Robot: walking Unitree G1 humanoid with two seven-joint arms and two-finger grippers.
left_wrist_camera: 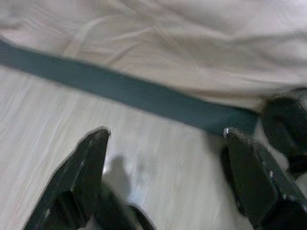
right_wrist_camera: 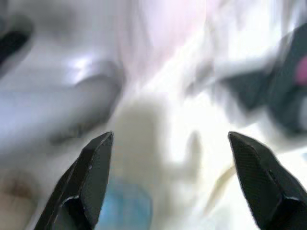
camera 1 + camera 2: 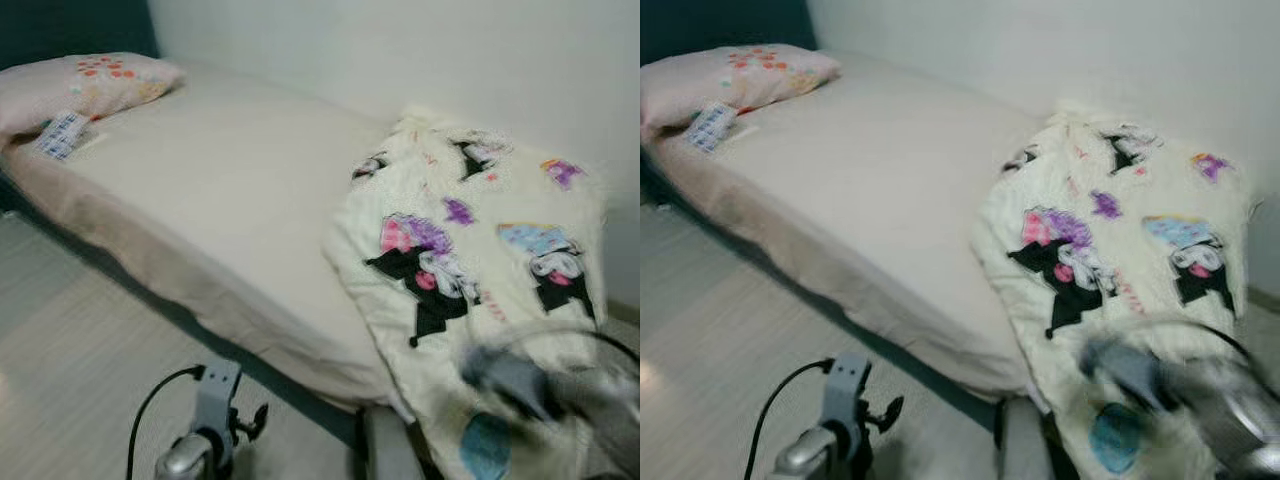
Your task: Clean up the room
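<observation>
Across the bed (image 3: 220, 190), in the head views, a cartoon-print blanket (image 3: 480, 280) lies bunched over the foot end, likely the thing to straighten; a pillow (image 3: 90, 85) rests at the head. The left wrist view shows the left gripper (image 1: 165, 167) spread wide, idle over the floor (image 1: 158, 158). The right wrist view (badly blurred) has the right gripper (image 2: 170, 172) spread above the blanket, seemingly reaching for it.

A pale wall (image 3: 400, 50) and light, seemingly wood-grain floor (image 3: 60, 370) border the scene.

Silver left arm (image 3: 200, 440), black cable (image 3: 150, 405); black tapered fingers (image 1: 79, 179).
</observation>
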